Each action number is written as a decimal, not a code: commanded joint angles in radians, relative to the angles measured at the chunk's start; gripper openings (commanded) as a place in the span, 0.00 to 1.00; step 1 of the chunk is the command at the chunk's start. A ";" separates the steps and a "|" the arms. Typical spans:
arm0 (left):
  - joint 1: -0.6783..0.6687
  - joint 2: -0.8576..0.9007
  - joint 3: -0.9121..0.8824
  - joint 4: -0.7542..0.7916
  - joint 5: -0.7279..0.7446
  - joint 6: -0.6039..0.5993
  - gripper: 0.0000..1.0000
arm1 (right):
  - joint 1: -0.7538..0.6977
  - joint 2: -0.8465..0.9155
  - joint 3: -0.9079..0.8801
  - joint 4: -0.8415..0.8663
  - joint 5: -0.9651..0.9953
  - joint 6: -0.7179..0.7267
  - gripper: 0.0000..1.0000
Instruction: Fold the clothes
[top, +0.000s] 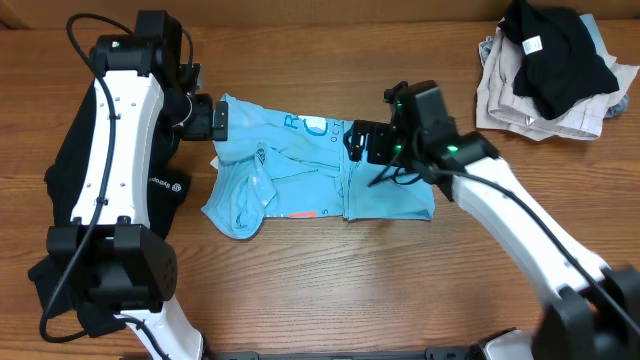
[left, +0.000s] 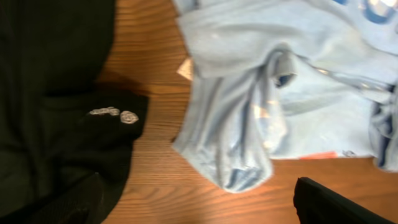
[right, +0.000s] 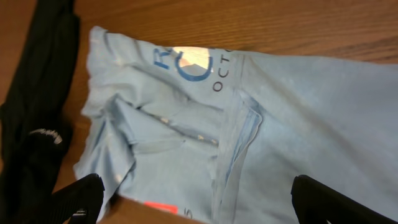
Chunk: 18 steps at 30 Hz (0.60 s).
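Observation:
The light blue T-shirt lies crumpled and partly folded in the middle of the table, lettering near its far edge. It also shows in the left wrist view and the right wrist view. A black garment with a small white logo lies under the left arm, also in the left wrist view and the right wrist view. My left gripper is open and empty above the shirt's far left corner. My right gripper is open and empty above the shirt's middle.
A pile of beige and grey clothes with a black garment on top sits at the far right corner. Bare wooden table stretches in front of the shirt.

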 joint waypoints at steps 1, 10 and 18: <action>0.004 -0.052 0.023 0.001 0.144 0.077 1.00 | -0.003 -0.095 0.023 -0.043 0.017 -0.076 1.00; 0.004 -0.054 0.022 0.097 0.158 0.272 1.00 | -0.003 -0.119 0.023 -0.223 0.182 -0.112 1.00; 0.008 0.124 0.022 0.273 0.134 0.335 1.00 | -0.024 -0.119 0.023 -0.407 0.354 -0.086 0.98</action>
